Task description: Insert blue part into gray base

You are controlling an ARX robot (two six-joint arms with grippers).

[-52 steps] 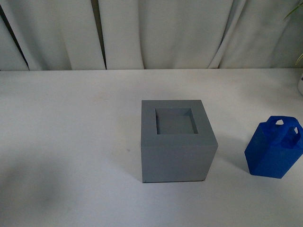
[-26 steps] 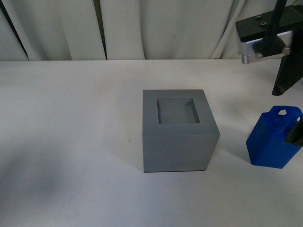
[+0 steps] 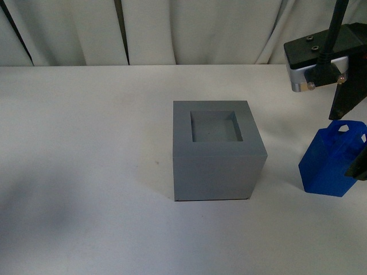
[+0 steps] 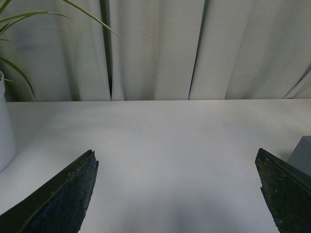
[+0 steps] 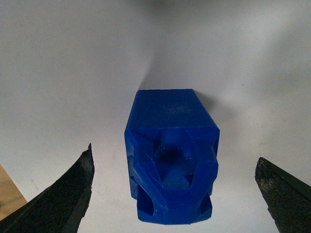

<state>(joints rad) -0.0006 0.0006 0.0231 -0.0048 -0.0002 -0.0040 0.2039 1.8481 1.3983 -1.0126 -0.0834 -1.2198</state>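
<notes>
Right tool hangs wide open and empty, straddling the bright blue plastic loop-handled block, apparently lining up a grasp. The block stands upright on the white surface, right of the matte gray recessed cube. Left tool gapes empty.

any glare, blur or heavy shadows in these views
Front view: even, soft light, no glare; the gray base throws a faint shadow to its left. Left wrist view: left gripper dark, table dim between its fingers. Right wrist view: blue part sharp, soft shadow beside it.
</notes>
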